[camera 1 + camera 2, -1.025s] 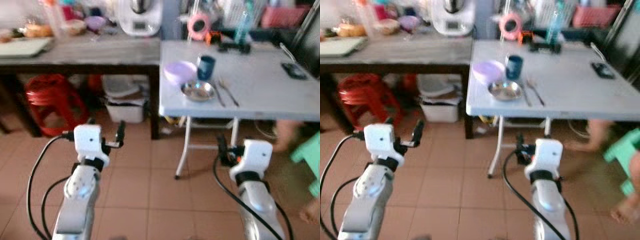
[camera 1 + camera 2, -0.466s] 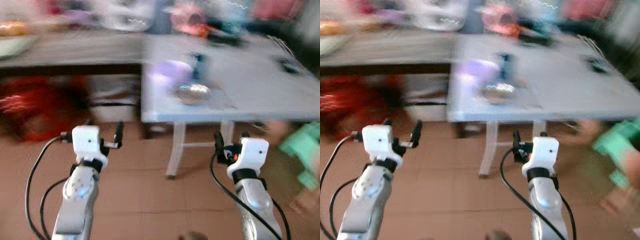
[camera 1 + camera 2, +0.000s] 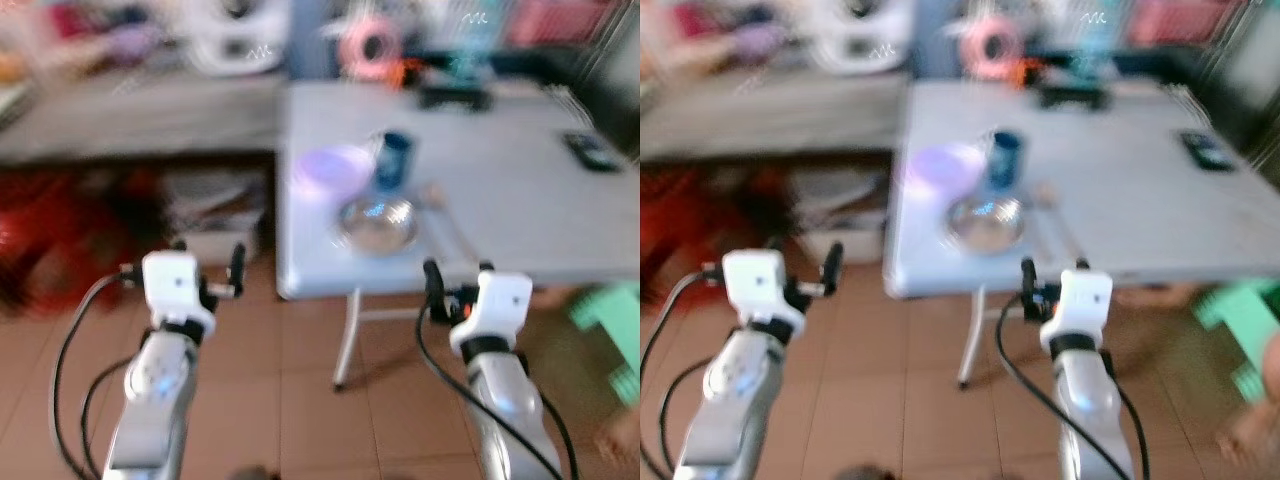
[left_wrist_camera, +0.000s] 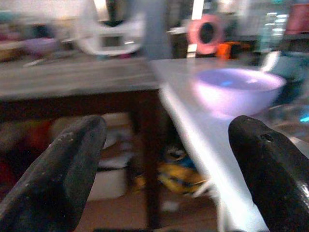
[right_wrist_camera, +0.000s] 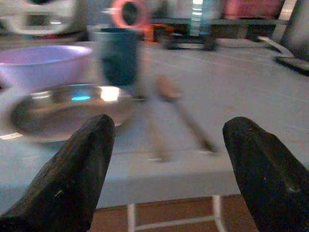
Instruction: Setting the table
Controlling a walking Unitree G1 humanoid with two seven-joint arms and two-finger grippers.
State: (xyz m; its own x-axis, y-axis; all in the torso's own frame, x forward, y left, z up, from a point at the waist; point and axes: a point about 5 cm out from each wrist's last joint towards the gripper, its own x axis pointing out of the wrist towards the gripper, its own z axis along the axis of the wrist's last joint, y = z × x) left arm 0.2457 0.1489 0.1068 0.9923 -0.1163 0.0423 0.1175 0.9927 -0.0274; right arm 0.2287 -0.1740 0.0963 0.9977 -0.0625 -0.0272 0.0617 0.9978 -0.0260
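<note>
**Five pieces wait at the table edge, none of them in hand**

Both grippers are raised in front of the robot, short of the pale grey folding table [image 3: 520, 190], and each has its two black fingers spread wide with nothing between them. The left gripper [image 3: 205, 275] is level with the table's near left corner; the right gripper [image 3: 452, 285] is just short of the front edge, close in front of the tableware.

On the table's near left part sit a shallow round steel plate [image 3: 377, 222], a lilac plastic bowl [image 3: 332, 170] just behind it to the left, and a dark blue cup [image 3: 392, 160] beside the bowl. Some slim cutlery [image 5: 181, 108] lies to the right of the plate, too blurred to tell fork from spoon. These pieces are bunched together near the edge, which reads as either a rough place setting or a stack still to be spread out; I cannot tell which. A dark flat phone-like object [image 3: 592, 152] lies far off on the right side.

My judgement: the handling has not yet begun, and the approach is nearly complete.
</note>
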